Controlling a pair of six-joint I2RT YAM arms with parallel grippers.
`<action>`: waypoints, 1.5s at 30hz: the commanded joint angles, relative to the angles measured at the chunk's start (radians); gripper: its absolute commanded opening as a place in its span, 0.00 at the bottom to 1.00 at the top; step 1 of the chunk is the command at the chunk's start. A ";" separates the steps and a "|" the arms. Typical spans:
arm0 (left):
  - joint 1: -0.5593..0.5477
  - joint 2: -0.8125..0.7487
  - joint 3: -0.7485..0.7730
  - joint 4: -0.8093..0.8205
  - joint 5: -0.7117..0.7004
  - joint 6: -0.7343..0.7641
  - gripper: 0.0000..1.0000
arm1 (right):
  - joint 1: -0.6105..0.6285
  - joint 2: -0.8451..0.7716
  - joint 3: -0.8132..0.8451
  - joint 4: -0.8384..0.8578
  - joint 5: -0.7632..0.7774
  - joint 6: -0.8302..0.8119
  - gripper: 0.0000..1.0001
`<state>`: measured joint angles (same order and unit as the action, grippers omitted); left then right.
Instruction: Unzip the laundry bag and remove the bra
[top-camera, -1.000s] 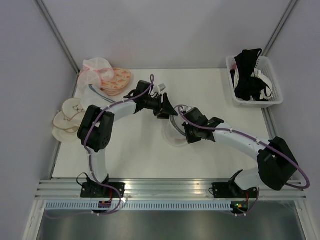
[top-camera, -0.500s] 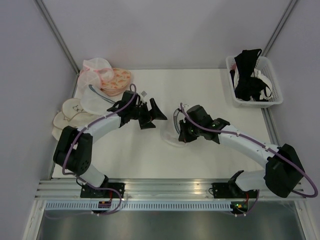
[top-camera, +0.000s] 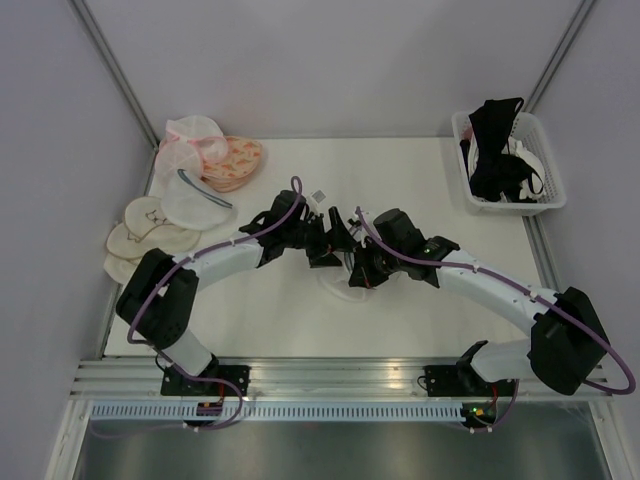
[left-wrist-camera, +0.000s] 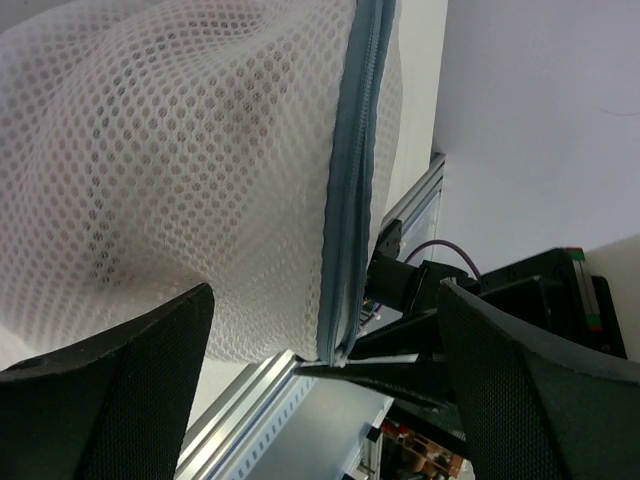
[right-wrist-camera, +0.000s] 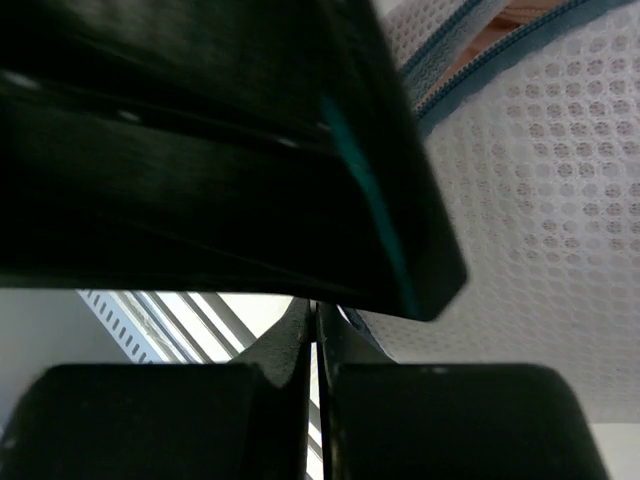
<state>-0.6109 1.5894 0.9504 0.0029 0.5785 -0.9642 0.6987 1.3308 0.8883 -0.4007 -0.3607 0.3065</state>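
Observation:
The laundry bag (top-camera: 340, 289), white mesh with a grey-blue zipper rim, lies at the table's middle, mostly hidden under both grippers. In the left wrist view the bag (left-wrist-camera: 180, 180) fills the left of the frame and its zipper (left-wrist-camera: 350, 200) runs down the middle. My left gripper (top-camera: 335, 238) is open, with its jaws wide on either side of the bag (left-wrist-camera: 325, 300). My right gripper (top-camera: 358, 272) is shut (right-wrist-camera: 312, 318) at the zipper's end. The zipper gapes a little at the top (right-wrist-camera: 470, 45), and a pinkish sliver of the bra (right-wrist-camera: 515, 10) shows inside.
A white basket (top-camera: 548, 195) of black bras stands at the back right. A pink mesh pouch (top-camera: 190, 140), an orange patterned bra (top-camera: 238, 160), a second white mesh pouch (top-camera: 195, 205) and cream cups (top-camera: 135, 240) lie along the left edge.
My left arm swung out to the left, then came back right, and its open gripper now straddles the bag. My right gripper shifted slightly left, staying at the bag.

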 joint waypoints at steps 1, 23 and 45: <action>-0.026 0.053 0.065 0.074 0.026 -0.019 0.92 | 0.005 0.011 0.006 0.023 -0.021 -0.030 0.01; 0.010 0.106 0.050 0.085 0.034 -0.010 0.02 | 0.005 0.031 -0.060 -0.113 0.109 0.000 0.00; 0.028 -0.092 -0.074 0.083 0.017 -0.019 0.84 | -0.021 0.114 0.011 -0.251 0.687 0.157 0.00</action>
<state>-0.5888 1.5848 0.8902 0.0574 0.6254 -0.9821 0.6853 1.4616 0.8536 -0.5995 0.1787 0.4198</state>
